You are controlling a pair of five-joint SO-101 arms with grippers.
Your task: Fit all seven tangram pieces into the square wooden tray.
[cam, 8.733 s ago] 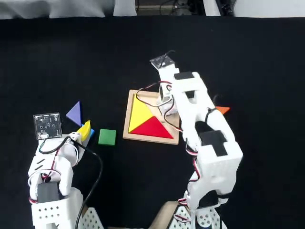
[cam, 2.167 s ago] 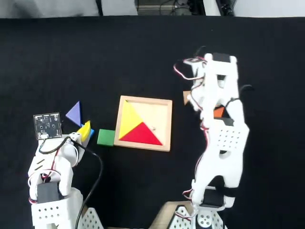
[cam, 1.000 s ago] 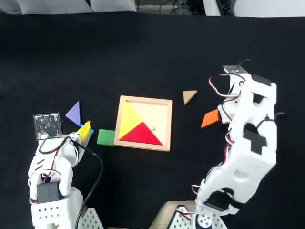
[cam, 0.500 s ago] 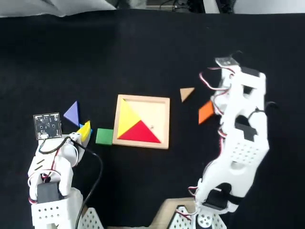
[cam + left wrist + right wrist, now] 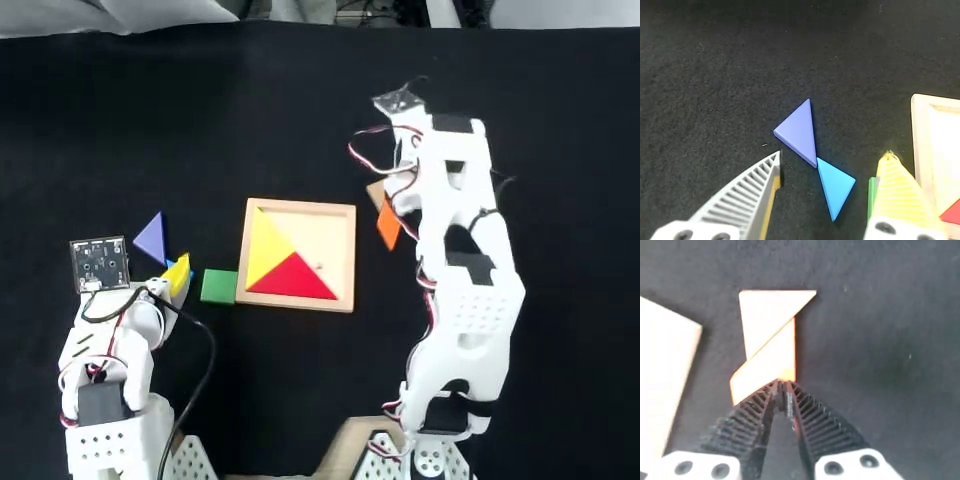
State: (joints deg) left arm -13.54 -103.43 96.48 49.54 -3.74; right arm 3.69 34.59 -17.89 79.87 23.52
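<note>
My right gripper (image 5: 784, 386) is pressed together on the orange piece (image 5: 775, 362), only touching its near edge. From my wrist the piece overlaps the tan triangle (image 5: 762, 312), and I can't tell whether they touch. From above, the orange piece (image 5: 388, 225) sits just right of the tray (image 5: 348, 260), outside its right rim.

I judge this as a pushing step: the piece is not in hand yet and has to go left over the rim into the bare far-right part of the tray. That part is open beside the yellow triangle (image 5: 262, 245) and red triangle (image 5: 295, 277) already seated. The next move calls for opening the gripper and grasping the piece, then turning it to match the free corner. The tan triangle could get dragged along.

My left gripper (image 5: 832, 157) is spread open, hovering over the purple triangle (image 5: 799, 131) and blue triangle (image 5: 836, 186), which meet at a corner. The green square (image 5: 218, 286) lies against the tray's left side.
</note>
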